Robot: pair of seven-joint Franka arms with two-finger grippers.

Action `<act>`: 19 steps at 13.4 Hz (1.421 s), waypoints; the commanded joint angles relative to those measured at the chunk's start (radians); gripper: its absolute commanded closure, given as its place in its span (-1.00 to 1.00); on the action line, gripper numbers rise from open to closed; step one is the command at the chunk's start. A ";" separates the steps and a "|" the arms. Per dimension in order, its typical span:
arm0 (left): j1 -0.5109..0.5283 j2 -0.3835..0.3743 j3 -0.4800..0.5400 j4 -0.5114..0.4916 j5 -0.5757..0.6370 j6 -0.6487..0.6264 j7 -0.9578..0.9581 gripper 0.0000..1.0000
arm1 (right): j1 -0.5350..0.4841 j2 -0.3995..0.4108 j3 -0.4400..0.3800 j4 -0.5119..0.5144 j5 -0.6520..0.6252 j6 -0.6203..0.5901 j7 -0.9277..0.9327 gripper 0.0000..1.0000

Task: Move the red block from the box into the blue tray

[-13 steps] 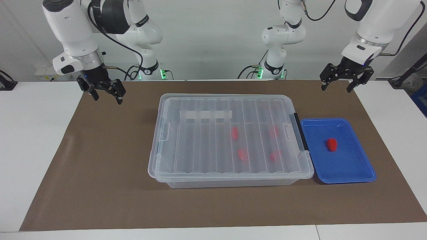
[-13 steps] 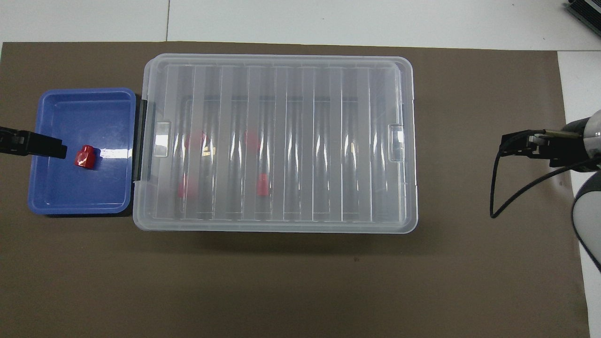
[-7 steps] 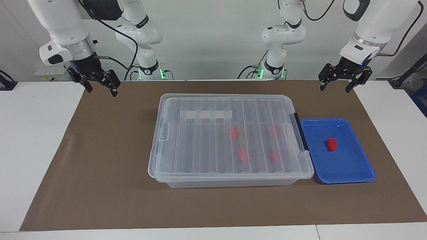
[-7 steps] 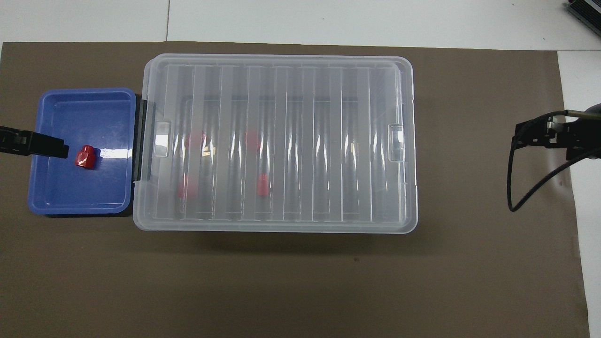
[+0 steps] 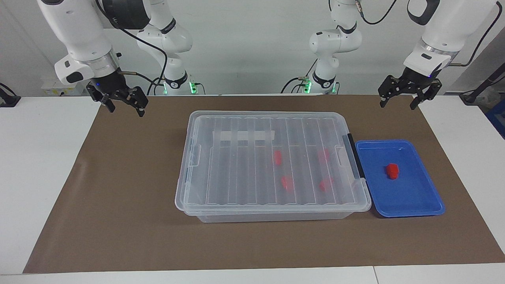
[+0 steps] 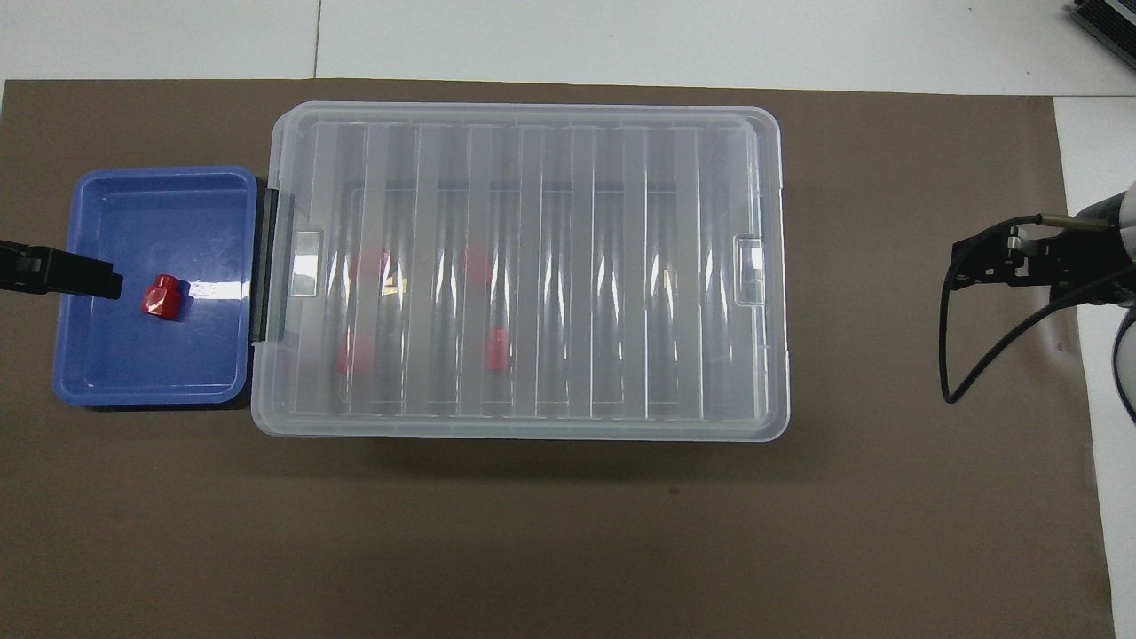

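Black grippers: the left gripper [image 5: 403, 94] hangs in the air over the mat's edge at the robots' end, above the tray's end of the table, jaws spread with nothing between them; the right gripper [image 5: 122, 103] hangs over the mat's corner at the right arm's end, jaws likewise spread and empty.
Mat: brown sheet [image 5: 130, 189] covering most of the white table [image 5: 39, 165].
Box: clear bin [image 5: 272, 165] mid-mat, ribbed lid [image 6: 524, 266] shut on it, black clip [image 5: 354, 156] at the short end touching the tray.
Blocks in box: four red pieces [image 5: 277, 157] showing dimly through the lid, all in the half toward the tray.
Tray: blue [image 5: 418, 197], just beside the box toward the left arm's end.
Block: red [image 5: 392, 170], resting alone on the tray's floor near its middle, well clear of both grippers.
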State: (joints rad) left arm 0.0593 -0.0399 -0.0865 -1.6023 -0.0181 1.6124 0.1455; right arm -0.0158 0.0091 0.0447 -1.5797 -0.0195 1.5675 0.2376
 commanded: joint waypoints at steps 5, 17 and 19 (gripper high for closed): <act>0.000 -0.025 0.002 -0.030 0.021 0.017 -0.006 -1.00 | -0.004 -0.026 0.006 -0.036 0.019 -0.011 -0.001 -1.00; 0.000 -0.025 0.002 -0.030 0.021 0.017 -0.006 -1.00 | -0.004 -0.037 0.004 -0.057 0.050 0.019 -0.046 -1.00; 0.000 -0.025 0.002 -0.030 0.021 0.017 -0.006 -1.00 | -0.004 -0.037 0.004 -0.059 0.043 0.020 -0.047 -1.00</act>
State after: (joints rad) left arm 0.0595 -0.0399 -0.0859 -1.6023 -0.0179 1.6124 0.1455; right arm -0.0153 -0.0001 0.0472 -1.6007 0.0160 1.5632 0.2126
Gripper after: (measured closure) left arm 0.000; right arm 0.000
